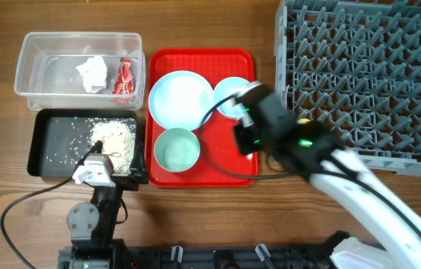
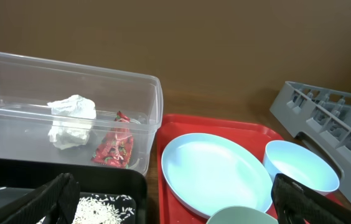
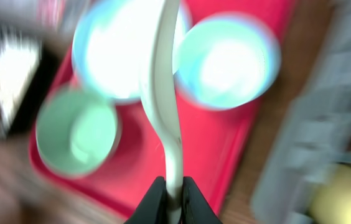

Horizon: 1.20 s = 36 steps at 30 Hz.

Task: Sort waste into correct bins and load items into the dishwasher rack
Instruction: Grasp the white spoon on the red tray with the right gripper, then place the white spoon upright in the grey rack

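White plastic utensil (image 3: 165, 93), probably the spoon in this blurred view, is over the red tray (image 3: 216, 152) near the middle of the bench (image 1: 195, 224), pinched at its handle end between the right fingers (image 3: 152, 202); it should be light, stiff and slippery, while the left fingers (image 2: 51, 198) stand spread.

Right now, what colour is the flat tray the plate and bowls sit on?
The serving tray is bright red, clearest in the overhead view.

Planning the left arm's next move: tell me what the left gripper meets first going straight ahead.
Probably the right corner of the clear tub, just beyond the black tray under the open left gripper; the red tray lies beside it, and depth is unclear.
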Available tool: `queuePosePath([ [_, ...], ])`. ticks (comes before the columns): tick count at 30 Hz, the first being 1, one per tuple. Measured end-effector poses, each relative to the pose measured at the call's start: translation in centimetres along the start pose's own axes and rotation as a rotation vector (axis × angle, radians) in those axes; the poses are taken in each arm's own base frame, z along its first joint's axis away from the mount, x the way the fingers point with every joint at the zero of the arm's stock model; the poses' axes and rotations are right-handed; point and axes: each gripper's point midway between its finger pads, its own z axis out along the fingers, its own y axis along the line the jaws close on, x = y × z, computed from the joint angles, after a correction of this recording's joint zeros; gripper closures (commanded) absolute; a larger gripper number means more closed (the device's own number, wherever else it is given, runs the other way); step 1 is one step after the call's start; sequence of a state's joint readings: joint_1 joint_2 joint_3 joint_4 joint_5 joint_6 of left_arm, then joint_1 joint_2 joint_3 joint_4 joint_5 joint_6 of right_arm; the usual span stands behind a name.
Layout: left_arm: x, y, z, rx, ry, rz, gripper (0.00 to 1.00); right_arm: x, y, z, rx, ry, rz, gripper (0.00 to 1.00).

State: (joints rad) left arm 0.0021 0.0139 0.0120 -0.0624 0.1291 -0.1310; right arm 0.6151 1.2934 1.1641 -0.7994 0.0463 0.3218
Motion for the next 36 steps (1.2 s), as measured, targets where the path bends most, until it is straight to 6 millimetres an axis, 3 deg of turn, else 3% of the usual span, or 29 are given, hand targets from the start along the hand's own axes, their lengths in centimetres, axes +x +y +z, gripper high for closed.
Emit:
queuePosePath([
  [1,0.0,0.0,0.0,0.000,0.000,0.000,0.00,-0.3,-0.4,-0.3,0.007,-0.014,0.015,0.96],
  [3,0.0,0.0,0.0,0.000,0.000,0.000,0.00,-2.4,-4.6,-2.0,0.079,-0.104,0.154,0.96],
  [6,0.0,0.0,0.0,0.000,0.000,0.000,0.00,-4.5,-9.0,-1.9,0.155,-0.176,0.257,0.96],
  [9,0.0,0.0,0.0,0.000,0.000,0.000,0.00,-5.6,-13.3,-0.7,0.234,-0.205,0.338,0.96],
  [12,0.0,0.0,0.0,0.000,0.000,0.000,0.00,-5.4,-15.9,2.2,0.277,-0.163,0.372,0.95],
  [13,0.0,0.0,0.0,0.000,0.000,0.000,0.00,-5.1,-16.5,3.2,0.286,-0.141,0.377,0.85],
  [14,0.0,0.0,0.0,0.000,0.000,0.000,0.00,-4.6,-17.1,4.5,0.297,-0.108,0.376,0.69],
  [17,0.0,0.0,0.0,0.000,0.000,0.000,0.00,-2.9,-17.6,7.3,0.295,-0.018,0.353,0.55],
  [21,0.0,0.0,0.0,0.000,0.000,0.000,0.00,-2.2,-15.4,7.7,0.183,0.031,0.333,0.53],
  [25,0.0,0.0,0.0,0.000,0.000,0.000,0.00,-3.3,-8.9,5.4,-0.034,0.012,0.293,0.52],
  [28,0.0,0.0,0.0,0.000,0.000,0.000,0.00,-2.8,-3.1,3.4,-0.167,0.041,0.259,0.53],
  [33,0.0,0.0,0.0,0.000,0.000,0.000,0.00,0.7,5.2,3.2,-0.292,0.164,0.205,0.55],
  [36,0.0,0.0,0.0,0.000,0.000,0.000,0.00,3.7,7.8,5.1,-0.251,0.252,0.208,0.59],
])
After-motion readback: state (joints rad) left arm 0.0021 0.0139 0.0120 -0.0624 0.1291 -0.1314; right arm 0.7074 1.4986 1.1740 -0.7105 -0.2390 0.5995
